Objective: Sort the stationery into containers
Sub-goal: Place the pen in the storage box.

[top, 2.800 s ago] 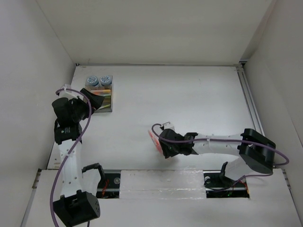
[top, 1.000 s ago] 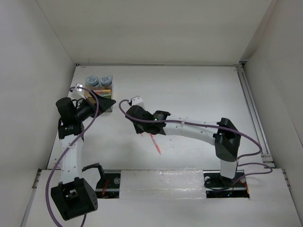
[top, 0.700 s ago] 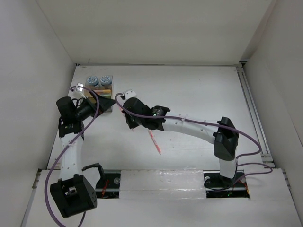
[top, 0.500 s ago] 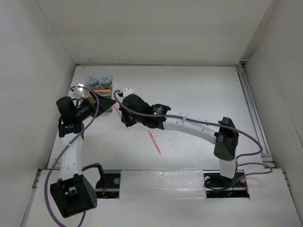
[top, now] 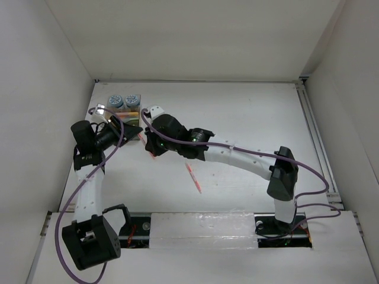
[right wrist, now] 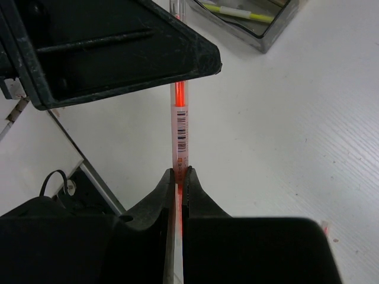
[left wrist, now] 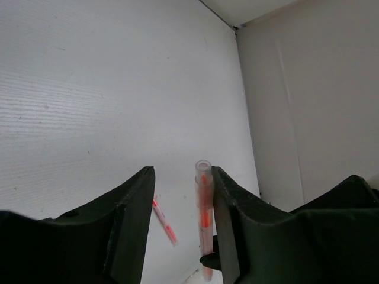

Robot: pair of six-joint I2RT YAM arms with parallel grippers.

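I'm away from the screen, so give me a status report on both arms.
Right pincer shut on orange-red pen. Left pincer open around pen's end. Organiser tray just beyond; another pen lies loose on table.

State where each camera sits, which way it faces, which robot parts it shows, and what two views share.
Top external: fixed above and behind the arms, looking down on the table; both arms show whole.
Left wrist: looks across the table through the open left end effector.
Right wrist: looks along the right end effector, clamped on the pink-red pen, toward the tray.
Shared: both wrist views show that pen and the other arm's end effector.
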